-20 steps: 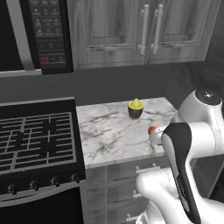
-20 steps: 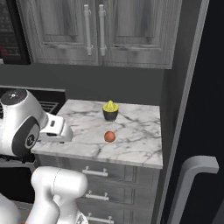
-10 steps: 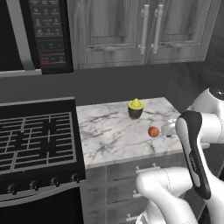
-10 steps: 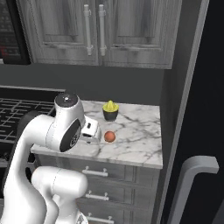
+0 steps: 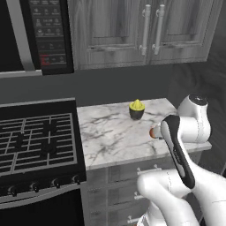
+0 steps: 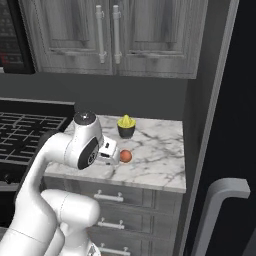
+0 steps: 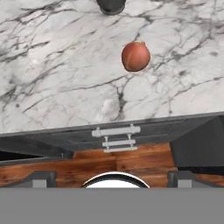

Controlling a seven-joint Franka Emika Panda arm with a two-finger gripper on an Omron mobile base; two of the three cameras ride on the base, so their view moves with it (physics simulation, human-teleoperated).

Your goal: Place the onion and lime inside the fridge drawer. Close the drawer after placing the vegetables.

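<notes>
The onion point(image 7: 135, 56) rests free on the marble table point(image 7: 52, 78), beside the dark cup point(image 6: 126, 131). Our fingers point(image 7: 41, 178) stand apart, short of it, empty. We judge nothing stowed; grasping, both placements and drawer closing remain.

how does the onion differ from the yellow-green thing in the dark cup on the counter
The onion is a plain reddish-orange ball; the yellow-green thing is pointed on top. The onion lies bare on the marble counter, while the yellow-green thing sits in a dark cup. The onion lies nearer the counter's front edge. Both are small.
</notes>
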